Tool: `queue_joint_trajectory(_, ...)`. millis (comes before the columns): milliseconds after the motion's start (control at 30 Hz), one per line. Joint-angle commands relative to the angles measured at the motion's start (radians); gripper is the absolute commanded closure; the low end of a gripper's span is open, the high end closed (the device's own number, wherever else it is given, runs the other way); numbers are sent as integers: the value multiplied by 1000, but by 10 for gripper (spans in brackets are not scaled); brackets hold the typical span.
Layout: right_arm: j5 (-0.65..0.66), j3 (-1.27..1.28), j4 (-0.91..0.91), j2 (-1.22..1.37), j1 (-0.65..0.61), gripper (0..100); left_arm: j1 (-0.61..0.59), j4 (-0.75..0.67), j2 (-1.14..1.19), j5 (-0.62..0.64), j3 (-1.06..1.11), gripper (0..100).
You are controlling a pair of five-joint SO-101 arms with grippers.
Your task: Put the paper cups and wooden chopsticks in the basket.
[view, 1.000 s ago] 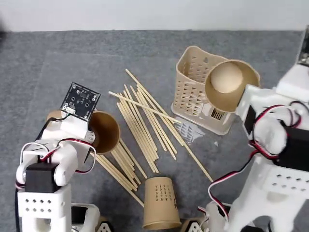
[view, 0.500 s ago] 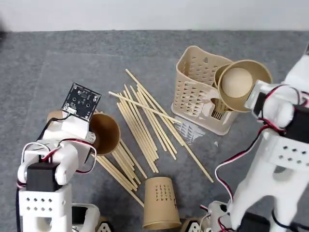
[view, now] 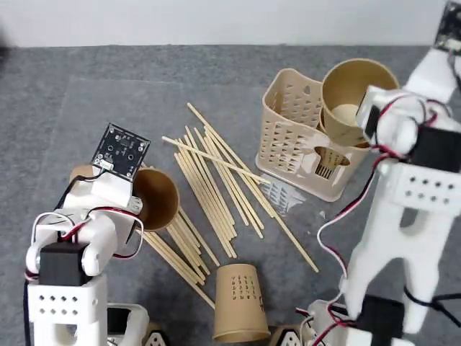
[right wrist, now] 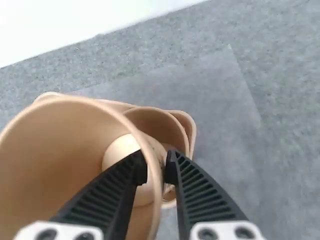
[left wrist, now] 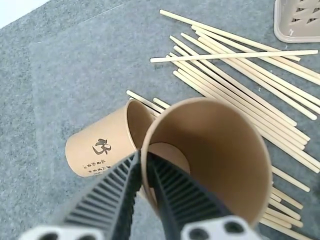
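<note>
High view: two brown paper cups (view: pixel 347 85) held.
Right fingers (right wrist: pixel 192 192) clamp one rim over the beige slotted basket (view: pixel 288 137) at 2 o'clock; left fingers (left wrist: pixel 107 197) pinch the other at 8; wooden chopsticks (view: pixel 210 184) lie centre.

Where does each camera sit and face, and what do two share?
High view: fixed above the table, looking down on chopsticks, basket, left arm, right arm.
Left wrist view: on that wrist, looking along the left pincer gripping the left cup.
Right wrist view: on that wrist, looking along the right pincer gripping the right cup.
Shared: high and left wrist views both show chopsticks.
</note>
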Motion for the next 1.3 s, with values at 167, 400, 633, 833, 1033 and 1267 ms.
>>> queue_joint_trajectory(167, 8, -46, -114, 84, -8, 983, -2, -23, -25, 5, -10, 988)
queue_joint_trajectory(400, 5, -46, -193, 91, 45, 990, -2, -23, -25, 5, -10, 988)
queue_joint_trajectory(633, 3, -40, -185, 91, 74, 990, 0, -25, -25, 6, -10, 988)
queue_joint_trajectory(833, 2, -46, -171, 79, 61, 990, 0, -26, -25, 6, -10, 988)
queue_joint_trajectory(1033, 0, -46, -157, 62, 36, 990, 0, -26, -25, 6, -10, 988)
queue_joint_trajectory(1267, 0, -46, -127, -35, -27, 990, 0, -26, -25, 6, -10, 988)
